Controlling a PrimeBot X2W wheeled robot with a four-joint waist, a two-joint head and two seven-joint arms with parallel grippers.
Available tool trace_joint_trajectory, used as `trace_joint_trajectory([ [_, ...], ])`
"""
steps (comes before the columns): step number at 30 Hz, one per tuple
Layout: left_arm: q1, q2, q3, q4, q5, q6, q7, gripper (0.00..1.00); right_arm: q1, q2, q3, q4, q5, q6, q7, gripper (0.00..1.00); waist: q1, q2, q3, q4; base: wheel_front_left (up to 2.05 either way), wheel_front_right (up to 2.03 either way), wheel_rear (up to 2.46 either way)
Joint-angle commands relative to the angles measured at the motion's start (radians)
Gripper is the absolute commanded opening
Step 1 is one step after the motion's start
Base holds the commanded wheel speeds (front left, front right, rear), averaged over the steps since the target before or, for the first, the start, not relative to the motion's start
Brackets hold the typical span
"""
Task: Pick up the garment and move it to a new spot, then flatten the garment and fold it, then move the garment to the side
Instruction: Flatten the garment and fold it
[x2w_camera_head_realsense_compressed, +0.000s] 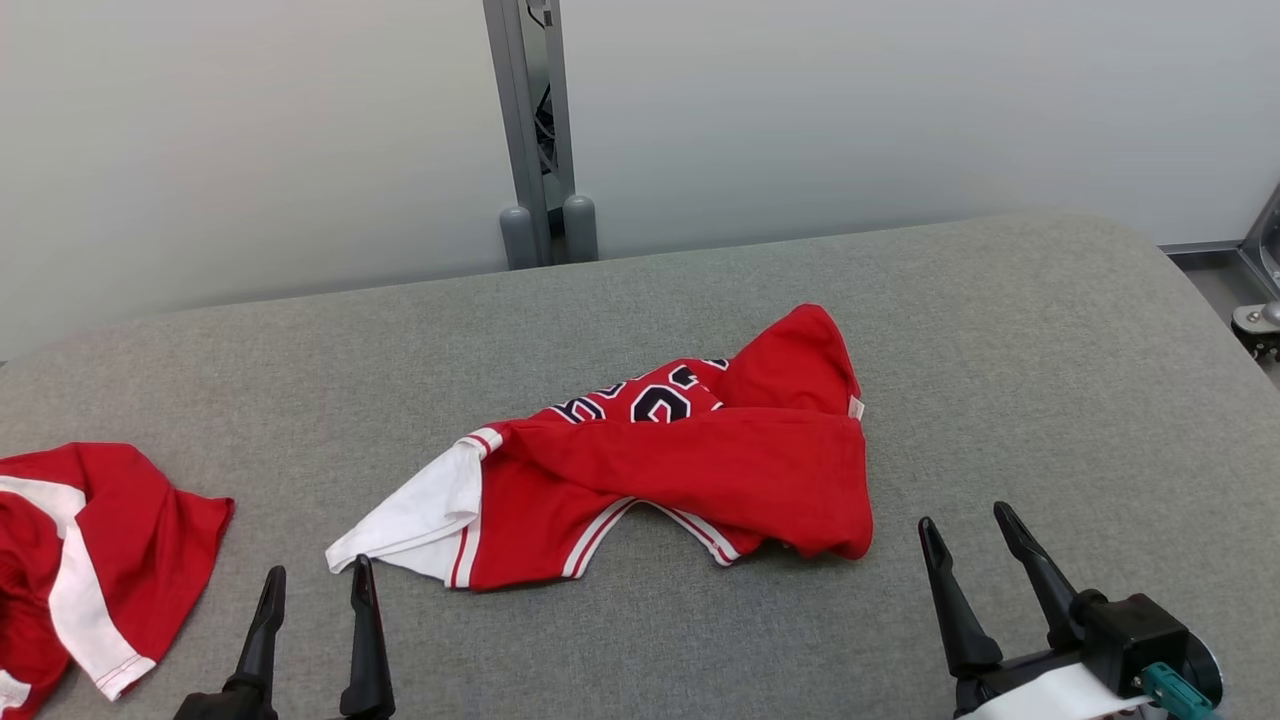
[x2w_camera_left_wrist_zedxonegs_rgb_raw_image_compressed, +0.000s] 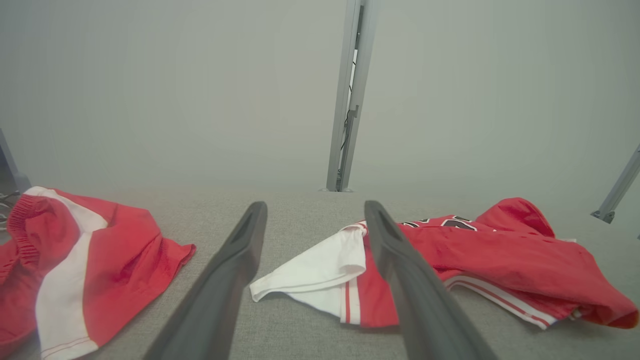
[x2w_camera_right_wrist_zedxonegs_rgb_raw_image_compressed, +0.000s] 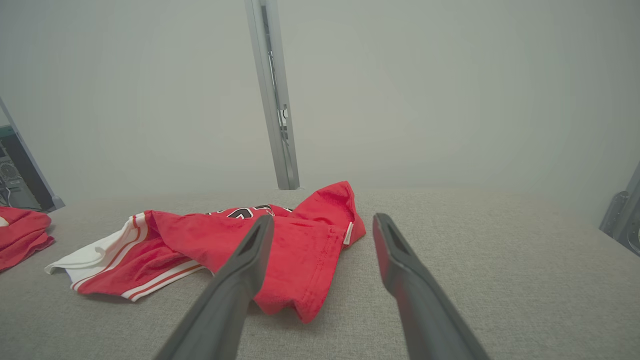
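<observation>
Padding in grey fabric covers the table (x2w_camera_head_realsense_compressed: 1000, 330), which takes up most of what you see from the head. A pale wall (x2w_camera_head_realsense_compressed: 250, 150) stands behind it, and a grey metal post (x2w_camera_head_realsense_compressed: 530, 130) rises at its far edge.

The garment (x2w_camera_head_realsense_compressed: 700, 470), a red jersey, lies crumpled near the middle of the table, a little toward the front. It is bunched over itself: a broad red fold runs across its front, and one red corner points toward the back right.

On the robot's left, well apart from the jersey, you have a second red garment (x2w_camera_head_realsense_compressed: 130, 520) with a white stripe, partly cut off by the frame.

The right gripper (x2w_camera_head_realsense_compressed: 965, 515) is at the front, just right of the jersey's lower right corner. Its two fingers are spread wide and hold nothing. The left gripper (x2w_camera_head_realsense_compressed: 318, 568) is at the front left, likewise spread wide and empty, with its tips just short of the jersey's white sleeve (x2w_camera_head_realsense_compressed: 420, 515). From the left wrist you see that sleeve lying between the two fingers, farther along the table.

On the jersey's upper layer you can make out parts of dark, white-edged characters (x2w_camera_head_realsense_compressed: 655, 400), but not enough to read them whole. Red-and-white striped trim (x2w_camera_head_realsense_compressed: 600, 535) edges the curved opening at the front. A small white label (x2w_camera_head_realsense_compressed: 856, 407) sticks out at the jersey's right edge.
</observation>
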Motion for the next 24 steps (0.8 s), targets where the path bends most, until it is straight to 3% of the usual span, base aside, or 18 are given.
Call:
trace_joint_trajectory([
  [1,-0.012,0.003,0.001,0.001,0.005,0.005,-0.003,1.00,-0.008,-0.005,-0.002,-0.002,-0.005,0.000,-0.002,1.00,0.0000,0.0000,-0.001,0.001,0.00,0.00,0.00],
  [11,-0.005,0.003,-0.002,0.008,0.016,0.005,-0.003,1.00,-0.003,-0.005,0.004,0.001,-0.002,0.000,-0.002,1.00,0.0000,0.0000,-0.004,0.010,0.00,0.00,0.00],
  [16,-0.028,0.003,0.013,0.039,0.010,-0.015,-0.003,1.00,-0.010,-0.005,0.005,0.000,0.003,0.000,-0.002,1.00,0.0000,0.0000,0.007,0.013,0.00,0.00,0.00],
  [24,-0.193,0.003,0.018,0.286,-0.034,-0.072,-0.003,1.00,-0.032,-0.005,0.028,0.002,0.001,0.000,-0.002,1.00,0.0000,0.0000,0.060,0.014,0.00,0.00,0.00],
])
